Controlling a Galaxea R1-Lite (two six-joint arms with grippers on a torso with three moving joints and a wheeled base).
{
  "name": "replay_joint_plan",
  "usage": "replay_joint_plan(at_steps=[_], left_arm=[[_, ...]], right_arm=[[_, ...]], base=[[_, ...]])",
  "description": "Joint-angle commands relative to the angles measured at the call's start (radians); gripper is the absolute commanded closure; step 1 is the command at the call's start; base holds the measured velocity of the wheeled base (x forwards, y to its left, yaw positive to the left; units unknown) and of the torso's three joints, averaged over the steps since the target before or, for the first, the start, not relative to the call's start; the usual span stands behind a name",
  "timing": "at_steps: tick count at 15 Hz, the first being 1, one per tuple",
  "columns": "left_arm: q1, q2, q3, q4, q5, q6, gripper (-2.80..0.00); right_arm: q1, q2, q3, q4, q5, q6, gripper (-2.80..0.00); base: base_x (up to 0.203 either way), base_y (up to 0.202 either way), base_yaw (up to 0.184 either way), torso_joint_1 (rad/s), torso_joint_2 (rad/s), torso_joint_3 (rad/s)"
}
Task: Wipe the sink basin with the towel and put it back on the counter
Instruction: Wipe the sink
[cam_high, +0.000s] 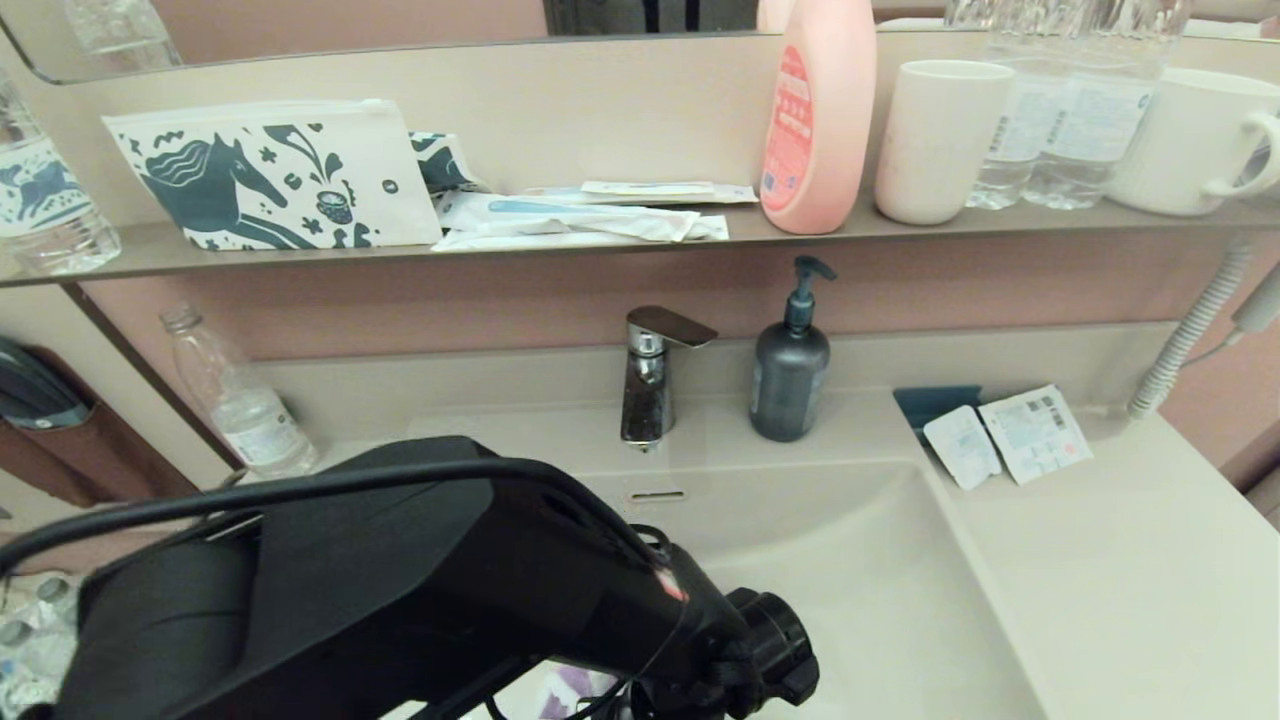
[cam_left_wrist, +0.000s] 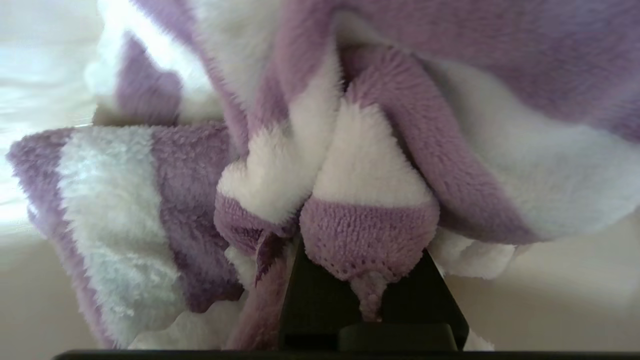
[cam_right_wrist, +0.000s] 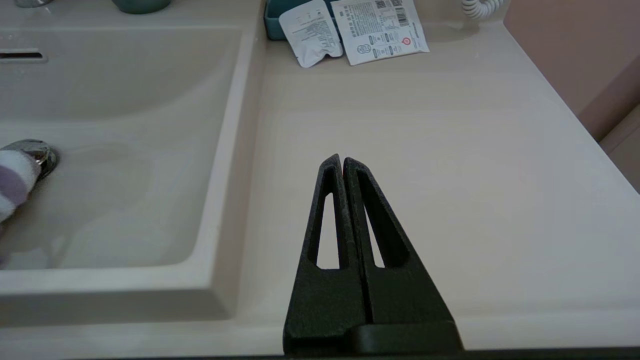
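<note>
The counter spreads to the right of the sink basin, with the right tool parked over it, pressed closed and empty. Down in the basin's near left, the towel is bunched and pinched in the left tool, which is clamped tight on a fold. Only a small fold appears to be gripped, so the cloth could be dragged free if it is rubbed hard, or snagged on the drain plug just beside it.
</note>
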Motion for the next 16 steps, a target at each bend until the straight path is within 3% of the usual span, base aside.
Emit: replay_joint_plan(at_steps=[1,3,7,9,12,16], left_arm=[[0.036,-0.07,0.065,-0.005,0.007,0.017,0.0],[0.073,-0.107,0.118,-0.044,0.029,0.07,0.0],[0.159,-0.132,0.246,-0.197,0.147,0.2,0.0],[0.218,-0.138,0.286,-0.247,0.175,0.276,0.0],[0.295,-0.148,0.294,-0.3,0.204,0.362,0.0],[0.338,-0.148,0.307,-0.521,0.265,0.449,0.0]], right_arm=[[0.0,0.001,0.0,0.0,0.0,-0.001,0.0],[0.0,0.001,0.001,0.0,0.0,-0.001,0.0],[0.0,0.001,0.0,0.0,0.0,-0.001,0.0],[0.0,0.001,0.0,0.0,0.0,0.0,0.0],[0.0,0.001,0.0,0.0,0.0,0.001,0.0],[0.0,0.001,0.001,0.0,0.0,-0.001,0.0]], base=[[0.0,0.0,0.0,0.0,0.0,0.0],[0.0,0.0,0.0,0.0,0.0,0.0],[0.0,0.0,0.0,0.0,0.0,0.0],[0.0,0.0,0.0,0.0,0.0,0.0],[0.0,0.0,0.0,0.0,0.0,0.0],[0.0,0.0,0.0,0.0,0.0,0.0]])
